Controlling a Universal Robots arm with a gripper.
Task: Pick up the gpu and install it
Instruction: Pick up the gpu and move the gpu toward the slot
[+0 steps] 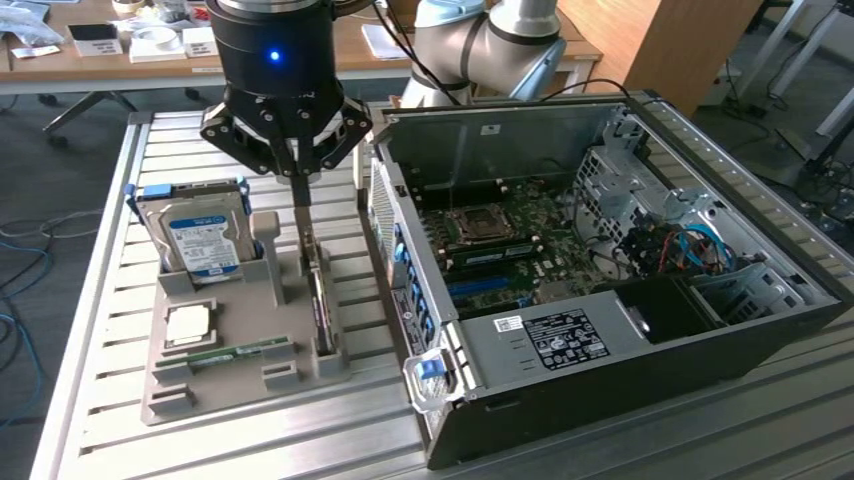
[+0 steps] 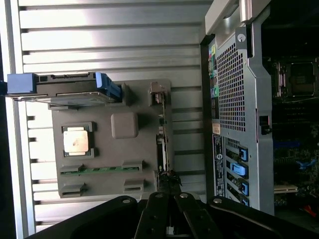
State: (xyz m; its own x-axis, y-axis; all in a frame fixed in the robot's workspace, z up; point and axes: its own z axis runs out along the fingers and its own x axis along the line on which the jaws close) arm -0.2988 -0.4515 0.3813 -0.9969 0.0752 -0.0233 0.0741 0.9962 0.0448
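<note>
The jaws look drawn together with nothing between them. The gripper [image 1: 298,188] [image 2: 167,191] hangs above the gpu [image 1: 320,300] [image 2: 162,144], and I cannot tell whether its tips touch the card.

The gpu stands on its long edge in a slot along the edge of the grey holder [image 1: 234,385] [image 2: 107,157] that faces the computer case [image 1: 747,330] [image 2: 234,99]. Just beside the card, a grey post [image 1: 268,255] [image 2: 124,124] rises from the holder's middle.

A hard drive [image 1: 203,240] [image 2: 70,89] stands upright at the holder's corner away from the case. Near it a processor [image 1: 187,322] [image 2: 76,141] lies flat in a pocket, and a memory stick [image 1: 240,352] [image 2: 99,170] lies next to that.

The holder sits on the slatted metal bench [image 1: 94,380] [image 2: 109,40]. The case, its side open, lies just beside it toward the exterior view's right.
</note>
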